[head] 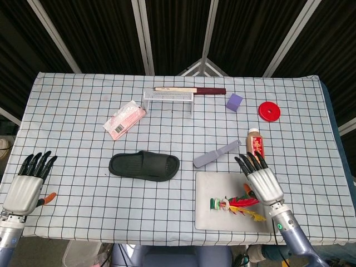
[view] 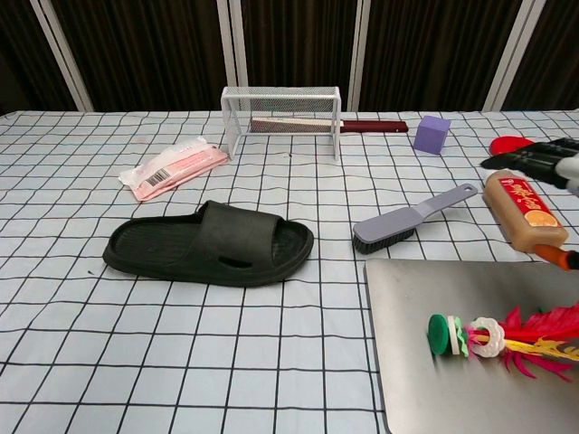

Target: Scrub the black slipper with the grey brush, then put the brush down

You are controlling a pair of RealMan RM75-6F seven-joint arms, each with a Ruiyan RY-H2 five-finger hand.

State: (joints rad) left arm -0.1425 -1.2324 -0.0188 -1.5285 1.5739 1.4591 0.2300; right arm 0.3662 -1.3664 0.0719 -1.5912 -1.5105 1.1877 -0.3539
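The black slipper (head: 144, 166) (view: 210, 245) lies flat near the table's middle, toe to the right. The grey brush (head: 216, 154) (view: 413, 217) rests on the cloth just right of it, bristles down, handle pointing to the far right. My right hand (head: 258, 178) hovers open over the grey tray's far right corner, fingers spread toward the brush and the bottle; only its fingertips (view: 529, 160) enter the chest view. My left hand (head: 30, 179) is open at the table's front left edge, well away from the slipper.
A brown bottle (head: 256, 147) lies right of the brush, partly behind my right hand. The grey tray (head: 214, 189) holds a feather shuttlecock (head: 236, 202). Farther back are a white wire rack (head: 168, 97), a pink packet (head: 125, 119), a purple cube (head: 234, 102) and a red disc (head: 270, 111).
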